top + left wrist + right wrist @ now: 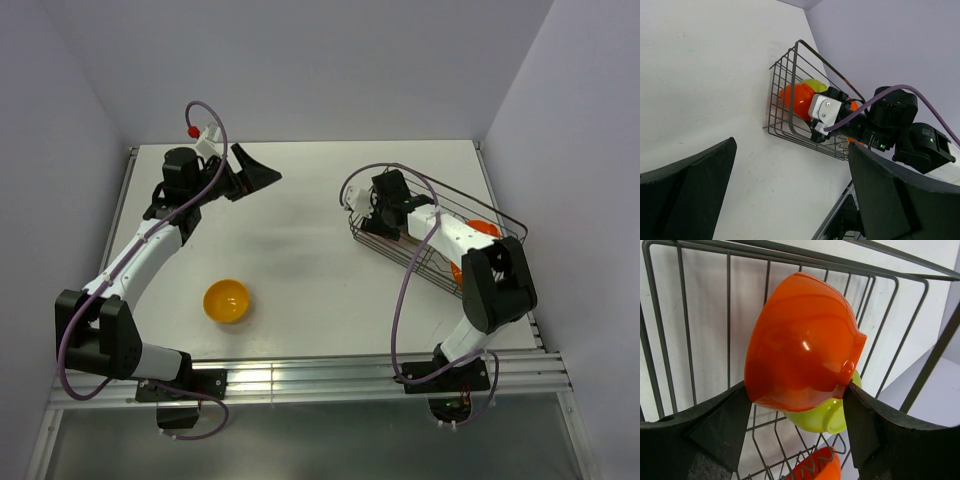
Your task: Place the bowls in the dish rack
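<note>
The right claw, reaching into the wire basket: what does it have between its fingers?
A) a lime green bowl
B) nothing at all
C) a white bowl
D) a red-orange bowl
D: in the right wrist view the red-orange bowl sits pinched between the two fingers of the right claw, with the lime green bowl just beyond it in the dish rack.

bright even light, soft shadows, small glare on the red-orange bowl [805, 345].

The white table [300, 200] carries two items. A yellow-orange bowl [227, 300] sits upright at near left; the dish rack [372, 238] stands at right
</note>
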Available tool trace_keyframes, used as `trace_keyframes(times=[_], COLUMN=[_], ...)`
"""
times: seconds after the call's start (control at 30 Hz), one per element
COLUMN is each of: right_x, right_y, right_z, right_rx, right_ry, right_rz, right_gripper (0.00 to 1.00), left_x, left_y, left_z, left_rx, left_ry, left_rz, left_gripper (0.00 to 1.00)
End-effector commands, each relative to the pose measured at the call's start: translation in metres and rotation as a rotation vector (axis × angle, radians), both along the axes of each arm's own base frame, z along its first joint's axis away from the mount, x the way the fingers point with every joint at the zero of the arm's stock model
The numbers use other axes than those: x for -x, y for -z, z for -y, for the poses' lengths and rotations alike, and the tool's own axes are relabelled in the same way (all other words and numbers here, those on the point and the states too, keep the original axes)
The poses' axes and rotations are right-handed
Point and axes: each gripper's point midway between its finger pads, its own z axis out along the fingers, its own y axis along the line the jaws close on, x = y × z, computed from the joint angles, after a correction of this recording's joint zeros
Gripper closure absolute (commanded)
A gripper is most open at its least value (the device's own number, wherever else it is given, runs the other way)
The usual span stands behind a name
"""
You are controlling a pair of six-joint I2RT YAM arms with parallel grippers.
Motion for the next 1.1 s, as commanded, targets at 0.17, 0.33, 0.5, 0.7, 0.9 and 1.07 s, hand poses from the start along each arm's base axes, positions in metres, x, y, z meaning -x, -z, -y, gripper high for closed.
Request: trace_keyframes(times=[0.17, 0.33, 0.5, 0.7, 0.9, 1.07], right_x=[-0.011, -0.012, -0.01, -0.011, -0.011, -0.009], right_y=[0.005, 0.01, 0.005, -0.003, -0.009, -0.015], right_z=[-0.002, -0.001, -0.005, -0.01, -0.01, -0.009], right_rx=[0.021, 0.025, -0.005, -0.034, -0.036, -0.036], right_ry=[0.02, 0.037, 0.04, 0.045, 0.042, 0.032], right_rz=[0.038, 0.012, 0.013, 0.015, 0.02, 0.021], right_gripper=[1.0, 0.84, 0.38, 0.13, 0.0, 0.0], left_x=[-0.004, -0.004, -0.005, -0.006, -0.005, -0.005], left_y=[-0.027, -0.027, -0.026, -0.026, -0.027, -0.026], left_z=[0.001, -0.001, -0.001, -0.001, -0.002, -0.003], left_rx=[0.017, 0.013, 0.013, 0.015, 0.011, 0.012], left_ry=[0.013, 0.011, 0.01, 0.012, 0.01, 0.009], left_rz=[0.07, 0.07, 0.067, 0.069, 0.075, 0.072], left_gripper=[0.0, 0.01, 0.01, 0.0, 0.0, 0.01])
